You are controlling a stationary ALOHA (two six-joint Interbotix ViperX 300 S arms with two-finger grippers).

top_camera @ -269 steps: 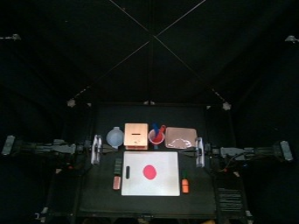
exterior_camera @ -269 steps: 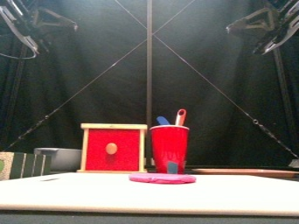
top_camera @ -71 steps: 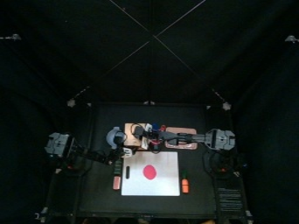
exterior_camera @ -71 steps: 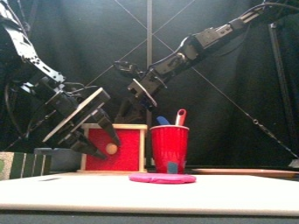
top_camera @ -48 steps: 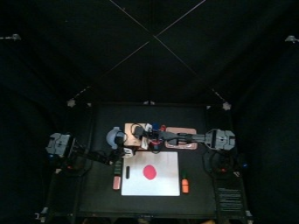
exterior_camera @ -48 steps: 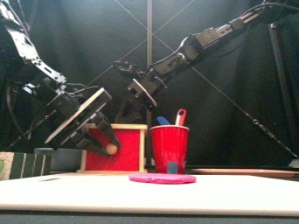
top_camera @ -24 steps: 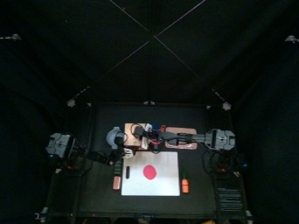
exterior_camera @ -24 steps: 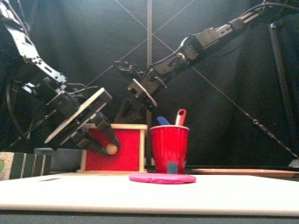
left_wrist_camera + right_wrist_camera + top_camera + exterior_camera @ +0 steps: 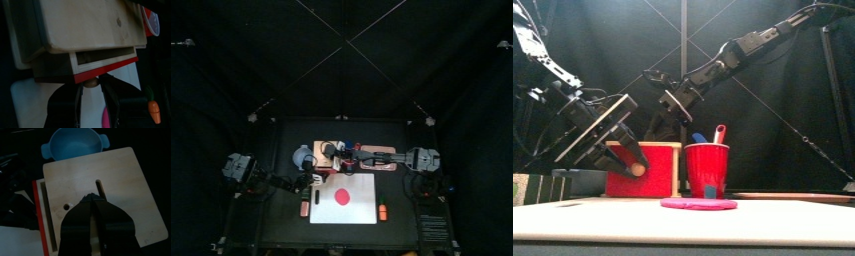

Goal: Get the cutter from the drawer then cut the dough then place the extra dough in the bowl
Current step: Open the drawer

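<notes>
Left wrist view puts my left gripper (image 9: pixel 89 87) at the wooden box (image 9: pixel 80 25), its 2 jaws closed in on the small round drawer knob (image 9: pixel 89 83) that sits between their tips. The red drawer front (image 9: pixel 110 69) stands a little way out from the box, so a narrow strip of the drawer's pale inner wall shows behind it; the inside is dark and I cannot tell what lies in it. My right gripper (image 9: pixel 93 201) reaches in over the top of the same box with its jaws pressed together and nothing between them, the tips just beside the box's slot; I cannot tell whether they touch the wood. From above, the box stands at the back of the table (image 9: pixel 278 222), with the blue-grey bowl (image 9: pixel 302 155) just beside it on the left. The red cup (image 9: pixel 707 168) stands just to the right of the box and holds 1 blue knife (image 9: pixel 699 138) and 1 red knife (image 9: pixel 719 132). The pink tray (image 9: pixel 377 157) lies to the right of the cup. In front of these lies the white cutting board (image 9: pixel 362 214), and the flat red dough (image 9: pixel 342 196) lies whole at its middle, well apart from both grippers. A toy carrot (image 9: pixel 382 212) lies just off the board's right edge.
</notes>
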